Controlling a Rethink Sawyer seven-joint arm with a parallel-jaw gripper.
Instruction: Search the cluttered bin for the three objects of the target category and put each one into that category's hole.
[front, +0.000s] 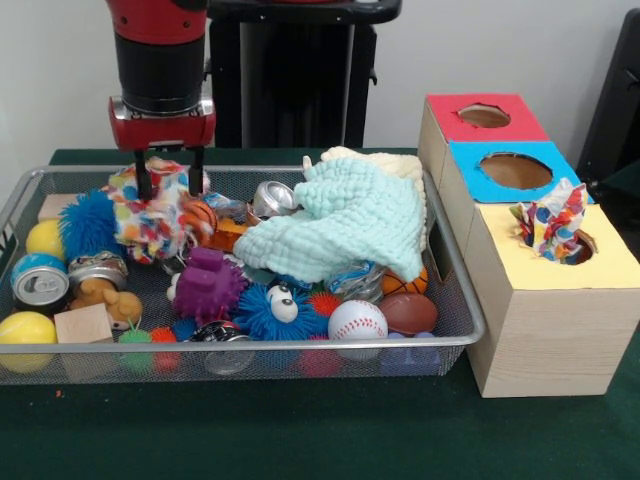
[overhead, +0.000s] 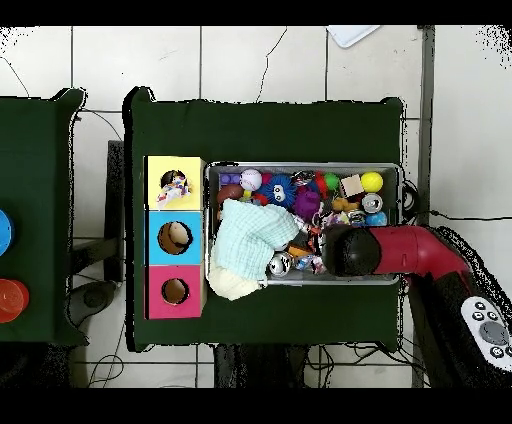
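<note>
Green-clothed table (front: 300, 440), wire bin (front: 460, 310) as landmark. Gripper (front: 171, 185) down inside its far end, fingers spread astride a polka-dot cloth (front: 150, 222); another poking from the yellow-topped hole (front: 570, 248) beside it. Risk: snagging neighbouring toys on lifting.

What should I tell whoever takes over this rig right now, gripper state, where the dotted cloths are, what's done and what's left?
Gripper: open, fingers down astride a polka-dot cloth at the left part of the wire bin; no lift visible.
Done: one dotted cloth sits bunched in the hole of the yellow-topped box, partly sticking out.
Left: grasp the cloth under the gripper and carry it to that hole. A third dotted cloth is not visible; it may lie under the mint-green cloth or the toys.
</note>
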